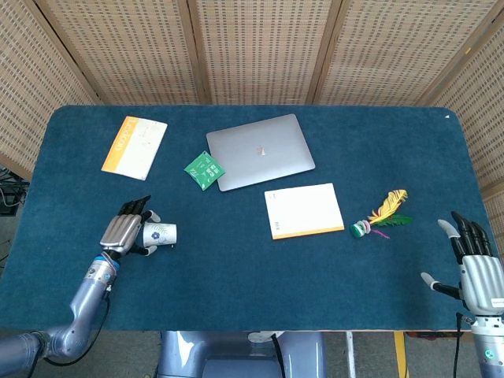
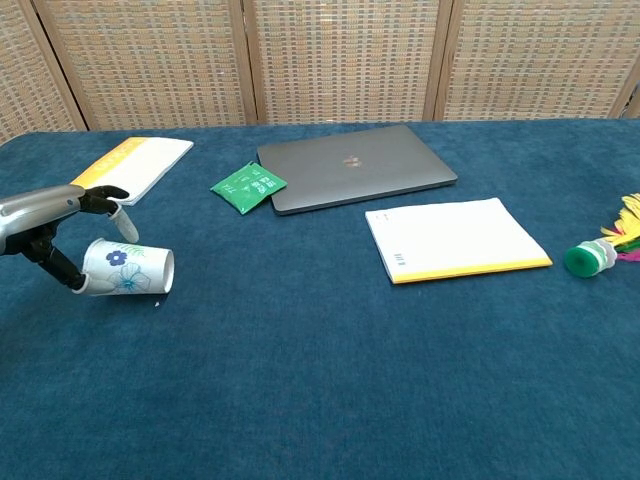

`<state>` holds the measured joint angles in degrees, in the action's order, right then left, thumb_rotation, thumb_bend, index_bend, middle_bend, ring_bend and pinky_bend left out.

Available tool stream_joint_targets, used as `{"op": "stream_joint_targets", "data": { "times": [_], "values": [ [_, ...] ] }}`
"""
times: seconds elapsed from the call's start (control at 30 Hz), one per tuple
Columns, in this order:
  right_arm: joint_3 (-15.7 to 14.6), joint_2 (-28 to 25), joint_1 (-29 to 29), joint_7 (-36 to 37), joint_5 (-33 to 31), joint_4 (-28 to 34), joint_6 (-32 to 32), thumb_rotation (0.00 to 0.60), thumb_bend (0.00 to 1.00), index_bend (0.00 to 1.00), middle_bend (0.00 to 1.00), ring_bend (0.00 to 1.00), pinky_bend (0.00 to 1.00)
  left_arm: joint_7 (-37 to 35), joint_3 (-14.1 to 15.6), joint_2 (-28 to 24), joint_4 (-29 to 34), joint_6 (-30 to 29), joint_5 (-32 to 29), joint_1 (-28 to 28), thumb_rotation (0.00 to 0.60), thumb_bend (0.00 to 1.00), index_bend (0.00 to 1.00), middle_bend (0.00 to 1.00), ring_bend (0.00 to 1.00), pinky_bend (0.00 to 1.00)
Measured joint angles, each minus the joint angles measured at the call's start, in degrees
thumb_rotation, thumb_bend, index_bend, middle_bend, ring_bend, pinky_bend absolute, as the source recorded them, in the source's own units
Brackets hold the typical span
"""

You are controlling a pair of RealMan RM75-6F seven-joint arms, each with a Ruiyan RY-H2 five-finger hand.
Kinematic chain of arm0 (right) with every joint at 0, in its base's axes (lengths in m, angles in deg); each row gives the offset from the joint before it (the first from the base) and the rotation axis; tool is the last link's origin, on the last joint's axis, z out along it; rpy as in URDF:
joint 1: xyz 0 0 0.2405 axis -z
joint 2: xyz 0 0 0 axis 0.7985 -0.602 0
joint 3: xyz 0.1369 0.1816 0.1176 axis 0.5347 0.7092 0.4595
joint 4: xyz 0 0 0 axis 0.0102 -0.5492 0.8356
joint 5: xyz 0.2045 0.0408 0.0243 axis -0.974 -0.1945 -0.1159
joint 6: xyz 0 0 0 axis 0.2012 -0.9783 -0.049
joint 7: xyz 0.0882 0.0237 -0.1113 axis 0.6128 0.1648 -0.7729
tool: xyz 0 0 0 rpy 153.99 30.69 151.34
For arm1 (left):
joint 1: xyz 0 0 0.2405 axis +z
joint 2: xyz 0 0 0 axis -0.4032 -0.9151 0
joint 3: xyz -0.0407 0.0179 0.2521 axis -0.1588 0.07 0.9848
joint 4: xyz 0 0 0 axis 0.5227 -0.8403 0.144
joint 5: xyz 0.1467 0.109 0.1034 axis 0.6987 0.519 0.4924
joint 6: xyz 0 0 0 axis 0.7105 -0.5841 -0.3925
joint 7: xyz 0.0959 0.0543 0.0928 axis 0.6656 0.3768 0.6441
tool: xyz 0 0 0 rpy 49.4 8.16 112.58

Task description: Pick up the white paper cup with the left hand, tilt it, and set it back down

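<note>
The white paper cup (image 2: 128,270), printed with blue flowers, lies tipped on its side just over the blue table near the front left. My left hand (image 2: 48,218) grips it from the left, thumb at its lower left end and fingers behind it. In the head view the cup (image 1: 161,235) sticks out to the right of the left hand (image 1: 122,233). I cannot tell whether the cup touches the cloth. My right hand (image 1: 474,264) hangs at the table's front right edge, fingers spread, holding nothing; the chest view does not show it.
A closed grey laptop (image 1: 260,151), a green packet (image 1: 204,170) and a yellow-edged booklet (image 1: 135,146) lie at the back. A white notepad (image 1: 304,210) sits mid-table, with a feathered shuttlecock (image 1: 379,216) to its right.
</note>
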<state>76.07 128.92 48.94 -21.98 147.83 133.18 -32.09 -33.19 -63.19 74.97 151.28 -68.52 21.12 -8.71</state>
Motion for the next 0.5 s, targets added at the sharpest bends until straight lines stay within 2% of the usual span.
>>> {"op": "stream_joint_targets", "data": {
  "times": [0.1,0.17,0.33,0.5],
  "values": [
    [0.12,-0.01,0.04,0.25,-0.12,-0.08,-0.13,0.600,0.15,0.00,0.00,0.00,0.00,2.87,0.12,-0.92,1.96,-0.50,-1.81,-0.11,0.600,0.20,0.22,0.00,0.00,0.00],
    [0.16,-0.06,-0.02,0.30,-0.15,-0.02,-0.02,0.600,0.15,0.00,0.00,0.00,0.00,2.94,-0.15,-1.26,3.38,-1.15,-2.28,-0.12,0.600,0.20,0.20,0.00,0.00,0.00],
    [-0.02,-0.08,-0.01,0.14,0.30,0.22,-0.17,0.600,0.15,0.00,0.00,0.00,0.00,5.71,-0.79,-1.69,5.77,-2.01,-4.68,-0.79,0.600,0.20,0.20,0.00,0.00,0.00],
    [-0.03,-0.38,0.14,0.86,0.45,0.41,-0.53,0.600,0.15,0.00,0.00,0.00,0.00,15.06,-1.39,-1.48,9.41,-3.93,-10.72,-2.92,0.600,0.21,0.22,0.00,0.00,0.00]
  ]
}}
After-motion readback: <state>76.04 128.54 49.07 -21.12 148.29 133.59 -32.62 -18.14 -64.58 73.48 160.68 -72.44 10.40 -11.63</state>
